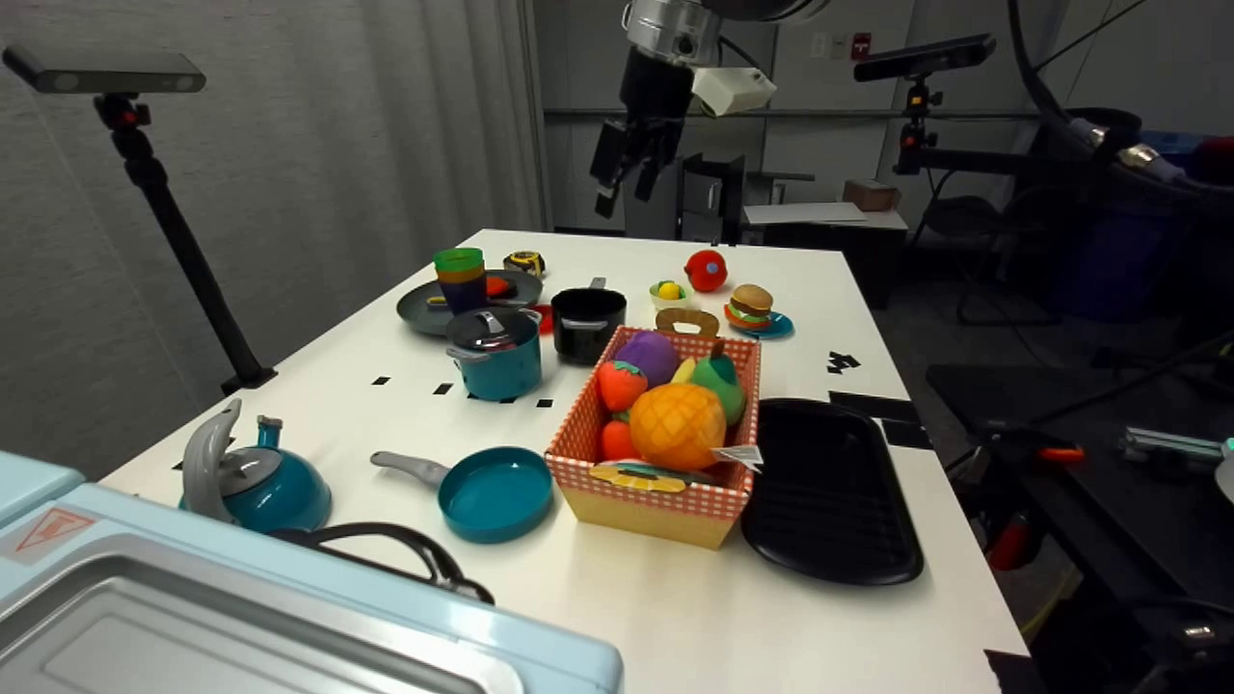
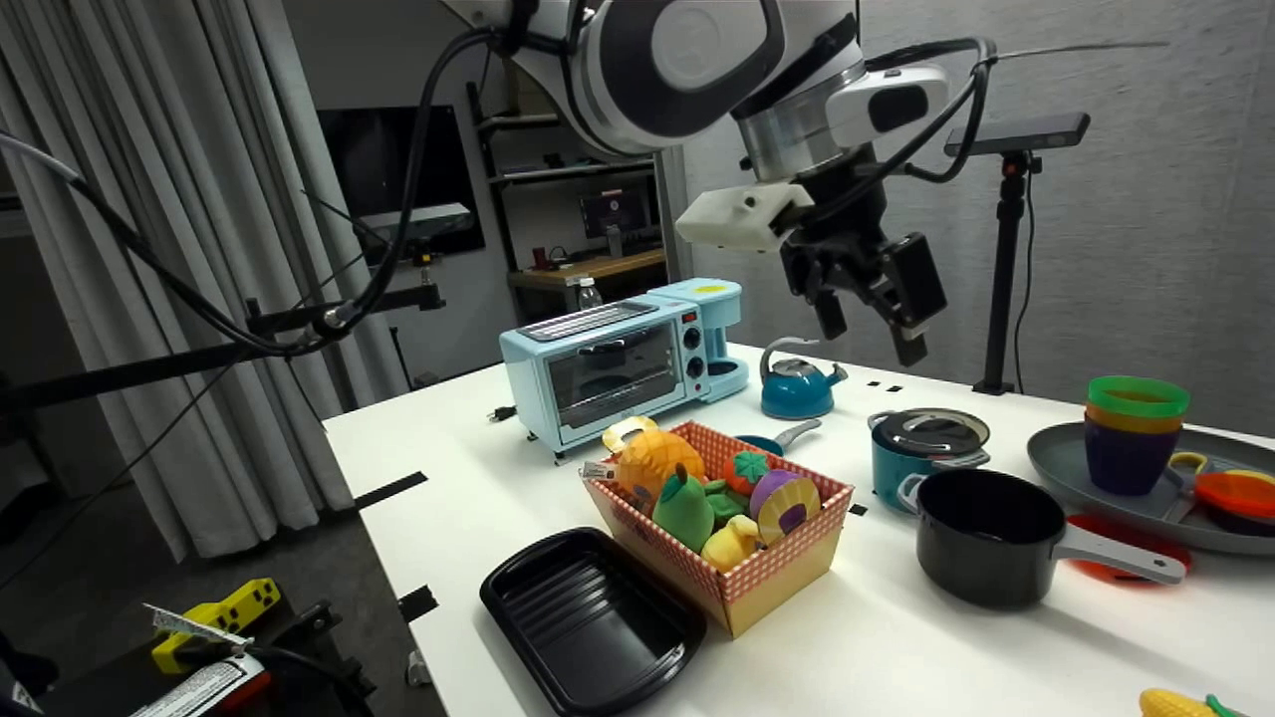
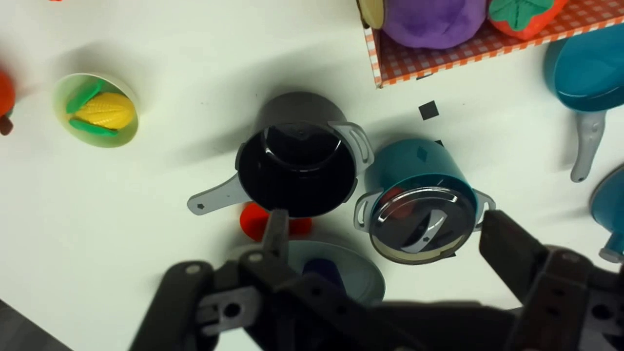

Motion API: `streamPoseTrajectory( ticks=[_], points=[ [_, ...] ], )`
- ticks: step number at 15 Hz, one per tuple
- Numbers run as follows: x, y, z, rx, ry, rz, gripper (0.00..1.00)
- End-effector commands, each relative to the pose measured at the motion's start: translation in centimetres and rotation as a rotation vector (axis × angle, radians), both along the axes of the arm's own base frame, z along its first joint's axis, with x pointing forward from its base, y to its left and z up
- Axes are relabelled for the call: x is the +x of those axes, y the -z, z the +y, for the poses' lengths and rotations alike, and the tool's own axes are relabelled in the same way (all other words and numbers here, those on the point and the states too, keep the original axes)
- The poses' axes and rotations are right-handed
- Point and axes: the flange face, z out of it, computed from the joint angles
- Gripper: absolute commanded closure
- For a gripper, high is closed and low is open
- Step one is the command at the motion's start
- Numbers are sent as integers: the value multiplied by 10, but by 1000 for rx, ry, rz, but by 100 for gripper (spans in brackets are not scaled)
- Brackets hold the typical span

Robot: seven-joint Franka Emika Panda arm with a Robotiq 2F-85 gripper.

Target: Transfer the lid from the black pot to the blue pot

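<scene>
The dark, see-through lid with a grey handle lies on the blue pot; the lid also shows in both exterior views. I cannot tell whether it sits fully flush. The blue pot also shows in both exterior views. The black pot, with a grey long handle, stands uncovered beside the blue pot; it shows in both exterior views. My gripper is open and empty, raised high above the table in both exterior views.
A fruit basket stands close to both pots. A grey plate with stacked cups lies behind them. A teal frying pan, a kettle, a black tray and a light-blue toaster oven are also around.
</scene>
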Motion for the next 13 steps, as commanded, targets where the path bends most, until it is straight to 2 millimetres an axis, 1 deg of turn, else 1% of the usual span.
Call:
streamPoseTrajectory(
  ticks=[1, 3, 13],
  points=[
    [-3, -2, 1, 2, -7, 1, 0],
    [-7, -3, 2, 3, -13, 2, 0],
    [-7, -3, 3, 3, -14, 2, 0]
  ],
)
